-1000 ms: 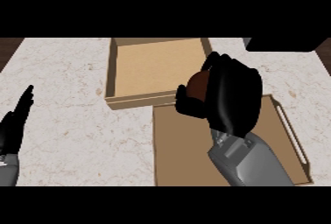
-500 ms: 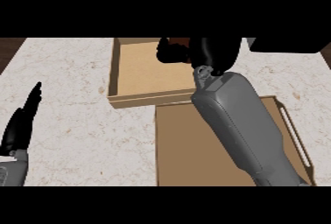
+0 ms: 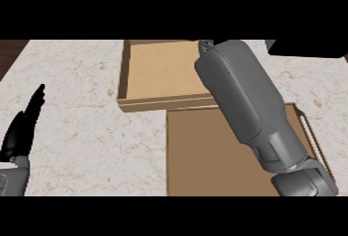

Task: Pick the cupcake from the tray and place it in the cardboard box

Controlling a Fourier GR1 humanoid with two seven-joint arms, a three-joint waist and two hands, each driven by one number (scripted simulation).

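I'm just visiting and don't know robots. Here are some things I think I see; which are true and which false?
1. The right forearm stretches across the tray toward the cardboard box. True.
2. The cupcake sits in plain sight on the tray. False: no cupcake shows anywhere in the head view.
3. The left hand rests open at the view's left edge, fingers up. True.
4. The box and tray stand far apart on the counter. False: the box's near wall lies against the tray's far edge.
5. The right hand is clearly open above the box. False: it is out of view past the top edge.
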